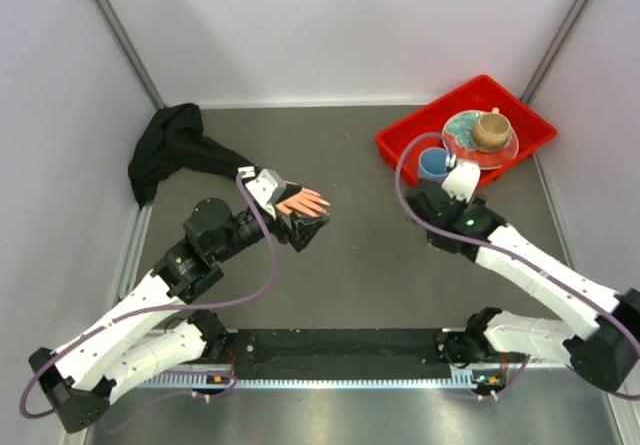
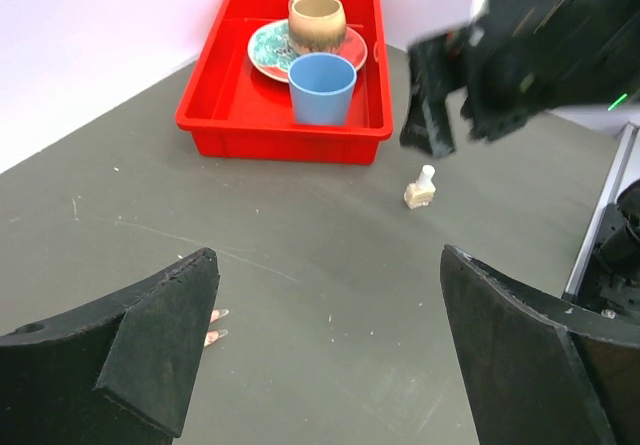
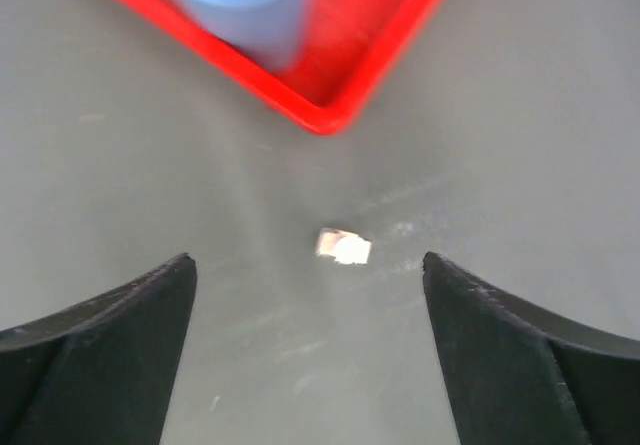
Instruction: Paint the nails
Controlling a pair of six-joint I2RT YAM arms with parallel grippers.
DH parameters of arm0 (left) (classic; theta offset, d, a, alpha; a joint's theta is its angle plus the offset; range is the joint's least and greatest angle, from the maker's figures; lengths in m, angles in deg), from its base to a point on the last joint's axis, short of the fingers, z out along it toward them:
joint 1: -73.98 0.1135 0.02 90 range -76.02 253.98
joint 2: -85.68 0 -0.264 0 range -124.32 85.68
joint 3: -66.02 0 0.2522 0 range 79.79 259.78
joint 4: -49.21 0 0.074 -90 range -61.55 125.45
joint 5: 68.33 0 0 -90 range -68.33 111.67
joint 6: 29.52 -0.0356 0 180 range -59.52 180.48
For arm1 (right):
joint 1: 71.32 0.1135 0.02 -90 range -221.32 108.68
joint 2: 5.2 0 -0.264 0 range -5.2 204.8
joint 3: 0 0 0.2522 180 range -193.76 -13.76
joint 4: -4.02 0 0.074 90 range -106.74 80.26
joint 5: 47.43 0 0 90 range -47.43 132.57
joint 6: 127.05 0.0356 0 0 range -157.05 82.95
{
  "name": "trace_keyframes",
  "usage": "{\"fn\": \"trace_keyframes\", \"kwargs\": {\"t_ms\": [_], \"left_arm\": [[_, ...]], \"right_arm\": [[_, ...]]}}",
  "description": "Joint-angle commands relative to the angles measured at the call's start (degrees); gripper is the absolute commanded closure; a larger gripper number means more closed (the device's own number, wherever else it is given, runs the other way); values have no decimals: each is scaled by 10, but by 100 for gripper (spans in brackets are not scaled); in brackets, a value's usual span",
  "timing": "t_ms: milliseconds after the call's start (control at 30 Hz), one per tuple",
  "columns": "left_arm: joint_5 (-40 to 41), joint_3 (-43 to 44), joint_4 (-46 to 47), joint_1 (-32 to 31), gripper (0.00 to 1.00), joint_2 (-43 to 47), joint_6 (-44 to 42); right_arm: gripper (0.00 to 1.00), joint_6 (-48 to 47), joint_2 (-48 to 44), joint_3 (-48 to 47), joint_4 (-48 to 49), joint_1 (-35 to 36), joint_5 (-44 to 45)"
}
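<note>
Roughly at the start, by my reckoning, with little to show on the nails (image 2: 217, 314) themselves.

- Mannequin hand (image 1: 302, 202) lies left of centre on the tabletop (image 1: 370, 265), fingers pointing right, its black sleeve (image 1: 170, 150) trailing off toward the far left corner.
- Left pincer (image 2: 328, 265) hovers right over the fingertips, jaws spread wide, gripping nothing. Its wrist view catches only two fingertips poking out beside the left jaw (too small to say whether any polish sits on them).
- Right pincer (image 3: 308, 265) is near the tray, also wide open and empty. Its wrist view is smeared with motion.
- Small tan bottle (image 2: 420, 188) stands upright on the bare tabletop, just in front of the red tray (image 2: 285, 137) and directly below the right pincer, well clear of its jaws and not touched. White cap looks on, and no brush is out.
- Tray holds a blue cup (image 2: 321, 87), and behind it a tan mug (image 2: 316, 21) on a patterned plate (image 2: 268, 50). None of it seems part of the job.

Judgement: the hand is laid out and the bottle is within reach, but neither arm holds anything. With the cap seated, I'd say uncapping, loading the brush and every stroke are left to do. If any nail was coated, these views cannot confirm it.
</note>
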Motion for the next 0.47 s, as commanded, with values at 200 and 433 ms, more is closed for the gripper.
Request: {"fn": "trace_keyframes", "kwargs": {"t_ms": [200, 433], "left_arm": [[67, 138, -49, 2, 4, -37, 69], [75, 142, -52, 2, 4, -6, 87]], "right_arm": [[1, -230, -112, -282, -149, 5, -129], [1, -253, -153, -337, -158, 5, -130]]}}
